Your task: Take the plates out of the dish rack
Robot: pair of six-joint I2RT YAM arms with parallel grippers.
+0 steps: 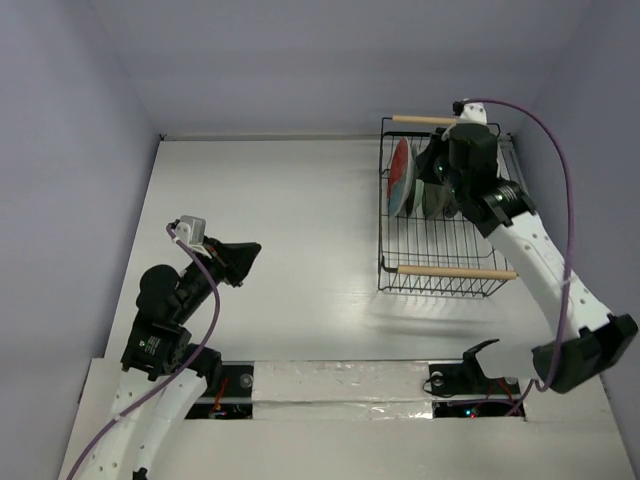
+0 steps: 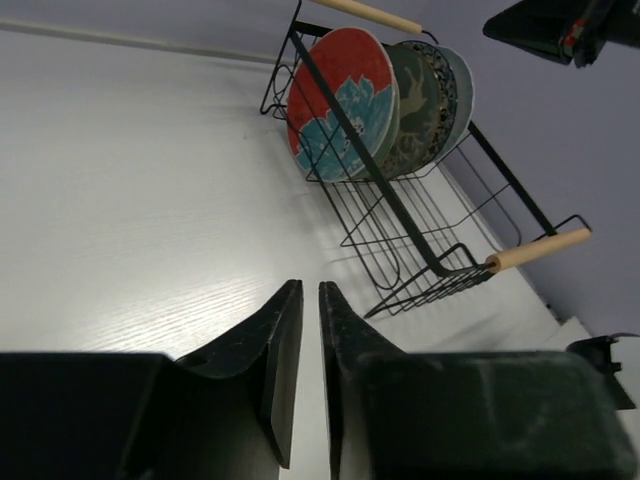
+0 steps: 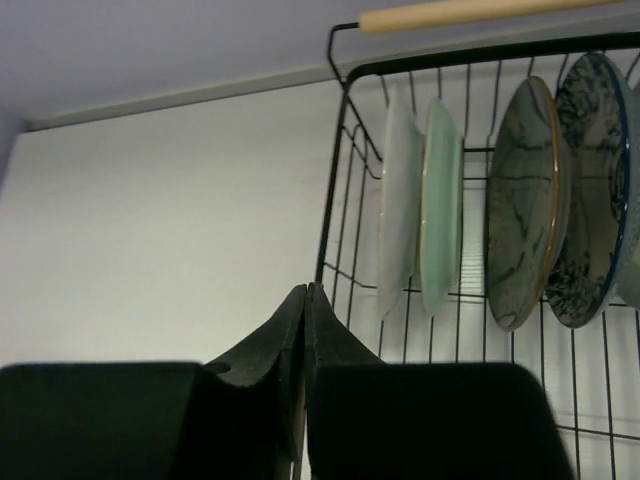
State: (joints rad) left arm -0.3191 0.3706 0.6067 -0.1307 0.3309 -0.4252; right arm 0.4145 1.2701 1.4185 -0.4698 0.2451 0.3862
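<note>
While plates [image 2: 385, 100] are all sitting upright in dish rack [image 1: 440, 270], you're hovering right pincer [image 3: 305, 330] pressed together above them; left pincer [image 2: 310, 340], nearly together, idling over bench [image 1: 290, 220]. Next: spread, drop onto a rim.

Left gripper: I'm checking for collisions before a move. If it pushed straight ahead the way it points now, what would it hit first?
Probably bare table. The left gripper aims there, with the dish rack off to its right; depth is unclear.
</note>
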